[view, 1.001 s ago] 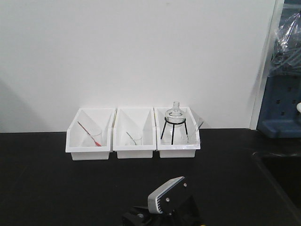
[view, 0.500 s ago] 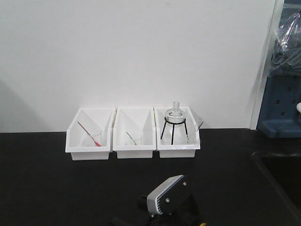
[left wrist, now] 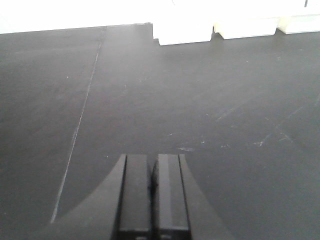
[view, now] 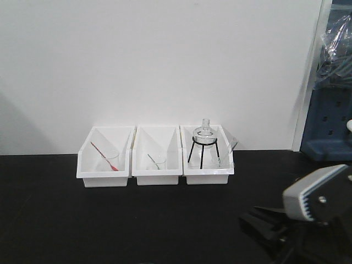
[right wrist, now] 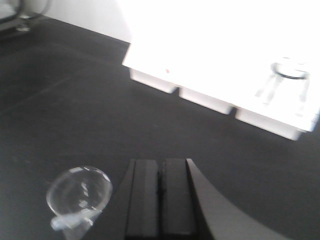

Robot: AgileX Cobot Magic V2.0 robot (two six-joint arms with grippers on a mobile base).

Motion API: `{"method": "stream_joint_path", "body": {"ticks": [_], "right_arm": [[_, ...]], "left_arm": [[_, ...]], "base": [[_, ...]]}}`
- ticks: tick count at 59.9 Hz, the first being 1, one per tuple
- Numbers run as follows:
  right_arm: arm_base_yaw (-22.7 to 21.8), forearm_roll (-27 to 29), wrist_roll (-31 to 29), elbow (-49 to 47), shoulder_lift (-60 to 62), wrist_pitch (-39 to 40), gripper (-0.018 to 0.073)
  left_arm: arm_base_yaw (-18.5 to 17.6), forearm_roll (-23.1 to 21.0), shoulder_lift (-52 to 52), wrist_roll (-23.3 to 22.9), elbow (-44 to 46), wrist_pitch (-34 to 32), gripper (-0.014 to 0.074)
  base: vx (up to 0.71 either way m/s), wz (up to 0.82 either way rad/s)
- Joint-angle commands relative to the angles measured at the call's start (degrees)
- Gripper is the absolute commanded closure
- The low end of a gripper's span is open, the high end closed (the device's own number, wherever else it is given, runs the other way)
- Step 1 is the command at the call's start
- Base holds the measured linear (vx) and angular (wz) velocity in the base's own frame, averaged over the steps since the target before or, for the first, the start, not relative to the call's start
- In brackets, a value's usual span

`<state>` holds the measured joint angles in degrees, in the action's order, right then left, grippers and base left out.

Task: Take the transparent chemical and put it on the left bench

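The transparent chemical, a small clear glass beaker with a rolled rim and spout, stands on the black bench at the lower left of the right wrist view. My right gripper is shut and empty, just to the right of the beaker and apart from it. The right arm's grey wrist housing shows at the lower right of the front view, where the beaker is out of view. My left gripper is shut and empty, low over bare black bench.
Three white bins stand in a row at the wall: the left holds a beaker with a red stick, the middle a small beaker, the right a round flask on a black wire stand. Blue equipment stands far right.
The arm with the grey wrist housing has swung from the bottom centre of the front view to the lower right. The bins and their glassware have not moved.
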<state>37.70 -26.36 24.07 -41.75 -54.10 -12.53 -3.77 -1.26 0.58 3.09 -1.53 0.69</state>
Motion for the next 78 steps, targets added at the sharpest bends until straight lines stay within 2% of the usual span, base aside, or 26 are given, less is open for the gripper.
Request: {"method": "stream_joint_path", "body": {"ticks": [1, 13, 29, 34, 40, 44, 52, 58, 62, 70, 78], "right_arm": [[-0.22, -2.82, -0.45, -1.86, 4.09, -1.58, 0.0569], [-0.17, -3.11, -0.31, -1.81, 9.36, -4.82, 0.0566], [-0.17, -3.11, -0.31, -1.66, 11.12, -4.76, 0.0567], [-0.17, -5.22, -0.55, -1.66, 11.12, -4.69, 0.0567], [-0.77, -5.20, -1.73, -1.37, 11.59, -4.78, 0.0567], [-3.86, -2.86, -3.80, -0.05, 12.82, -3.63, 0.0567], [-16.23, 8.66, -6.16, 7.44, 17.54, 4.57, 0.0567], [-23.95, 12.15, -6.68, 15.55, 22.71, 10.38, 0.0567], [-26.77, 13.37, -6.68, 22.17, 27.49, 12.53, 0.0567], [-29.37, 16.41, -8.35, 34.97, 38.12, 13.40, 0.0567], [-31.54, 23.54, -10.29, 44.01, 48.87, 12.53, 0.0567]], "left_arm": [[-0.10, -0.04, 1.10, -0.45, -0.93, -4.49, 0.0600], [-0.10, -0.04, 1.10, -0.45, -0.93, -4.49, 0.0600], [-0.10, -0.04, 1.10, -0.45, -0.93, -4.49, 0.0600], [-0.10, -0.04, 1.10, -0.45, -0.93, -4.49, 0.0600], [-0.10, -0.04, 1.10, -0.45, -0.93, -4.49, 0.0600], [-0.10, -0.04, 1.10, -0.45, -0.93, -4.49, 0.0600], [-0.10, -0.04, 1.10, -0.45, -0.93, -4.49, 0.0600], [-0.10, -0.04, 1.10, -0.45, -0.93, -4.49, 0.0600], [-0.10, -0.04, 1.10, -0.45, -0.93, -4.49, 0.0600], [-0.10, -0.04, 1.10, -0.45, -0.93, -4.49, 0.0600], [-0.10, -0.04, 1.10, -0.45, -0.93, -4.49, 0.0600]], "base": [[0.00, 0.00], [0.00, 0.00], [0.00, 0.00], [0.00, 0.00], [0.00, 0.00], [0.00, 0.00], [0.00, 0.00], [0.00, 0.00], [0.00, 0.00], [0.00, 0.00], [0.00, 0.00]]}}
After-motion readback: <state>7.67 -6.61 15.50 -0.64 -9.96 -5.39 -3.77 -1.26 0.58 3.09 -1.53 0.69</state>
